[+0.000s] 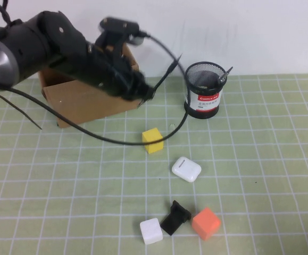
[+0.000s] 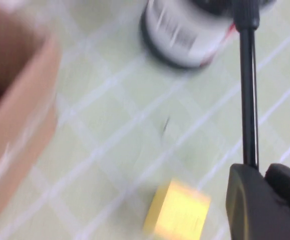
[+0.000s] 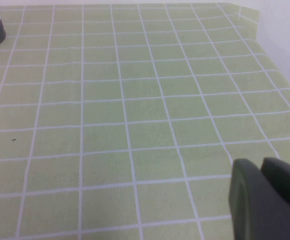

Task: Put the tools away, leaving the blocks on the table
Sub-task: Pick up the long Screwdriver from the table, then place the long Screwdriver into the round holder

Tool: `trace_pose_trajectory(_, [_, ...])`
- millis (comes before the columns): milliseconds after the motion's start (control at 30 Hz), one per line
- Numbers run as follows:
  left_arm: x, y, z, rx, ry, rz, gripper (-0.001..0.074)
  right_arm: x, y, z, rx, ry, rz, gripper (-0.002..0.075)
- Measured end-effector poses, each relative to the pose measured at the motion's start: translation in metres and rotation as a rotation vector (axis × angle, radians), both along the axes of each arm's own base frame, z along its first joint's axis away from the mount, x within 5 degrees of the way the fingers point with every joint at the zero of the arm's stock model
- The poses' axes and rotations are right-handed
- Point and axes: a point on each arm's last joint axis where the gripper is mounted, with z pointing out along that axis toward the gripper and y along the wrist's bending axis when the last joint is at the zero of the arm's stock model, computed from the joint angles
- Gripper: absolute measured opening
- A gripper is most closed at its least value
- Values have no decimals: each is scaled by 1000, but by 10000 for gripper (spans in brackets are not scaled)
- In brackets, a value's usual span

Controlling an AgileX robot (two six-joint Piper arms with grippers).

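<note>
My left gripper is shut on the thin black rod-like tool and holds it in the air, its far end pointing up toward the black mesh cup. In the left wrist view the rod runs out from between the fingers of the left gripper. A dark tool end sticks out of the cup; I cannot tell which tool it is. The yellow block, white block and orange block lie on the green grid mat. My right gripper is shut and empty over bare mat, outside the high view.
An open cardboard box stands at the back left under the left arm. A white glossy case lies mid-table. A small black angular piece sits between the white and orange blocks. The arm's black cable droops beside the yellow block.
</note>
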Motion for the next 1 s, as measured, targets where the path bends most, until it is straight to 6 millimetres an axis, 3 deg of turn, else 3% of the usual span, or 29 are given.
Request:
trace_pose_trajectory(333, [10,-22,34,-322,-328,-86,19,0,0,0,-2,0,0,-6])
trace_pose_trajectory(533, [6,-47,43,-346,-519,-63,19,0,0,0,-2,0,0,-6])
trace_pose_trajectory(600, [8,-54,35,-347,-521,-43,19,0,0,0,-2,0,0,-6])
trace_pose_trajectory(867, [35,-78,-36,-316,-417,-83,19,0,0,0,0,0,0,-6])
trace_pose_trajectory(1000, [47,-86,-52,-319,-402,-83,19,0,0,0,0,0,0,-6])
